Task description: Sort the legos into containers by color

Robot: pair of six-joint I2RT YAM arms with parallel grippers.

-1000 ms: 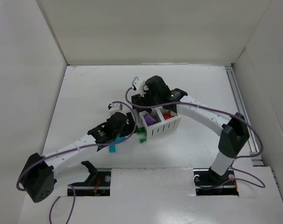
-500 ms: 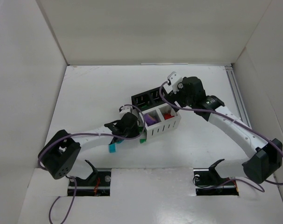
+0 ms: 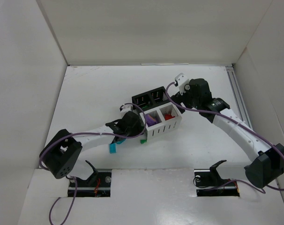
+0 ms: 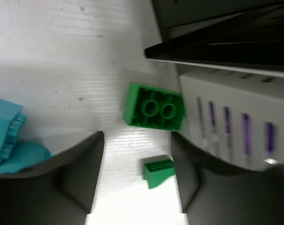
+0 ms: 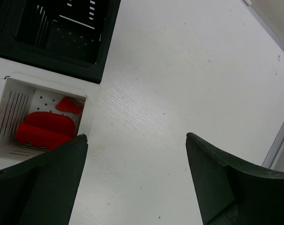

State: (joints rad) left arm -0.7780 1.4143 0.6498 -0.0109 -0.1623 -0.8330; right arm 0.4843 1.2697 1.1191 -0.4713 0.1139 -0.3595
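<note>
Half-spread, the left gripper [image 4: 137, 140] hangs low over the white table [image 4: 62, 56], its two dark fingers apart and nothing clamped between them. One small green piece [image 4: 158, 171] lies on the table in the gap, close to one finger. One larger green brick [image 4: 153, 111], turned to show two round tubes on its face, lies just past the fingertips beside the white bin [image 4: 231, 136]. Two teal bricks lie outside the fingers, by the other one.

Two plastic bins stand close together, the black bin [image 3: 151, 97] behind the white one. Each is split into two square cells, four in all, with slotted walls, and purple shows through the white slots. Seen from above, a purple brick [image 3: 150, 120] sits in the white bin's left cell. Its right cell holds glossy red pieces [image 5: 43, 131], one long and one a small wedge. Across the table, the right gripper [image 5: 136, 138] gapes wide over bare surface beside the bins, holding and touching nothing.
</note>
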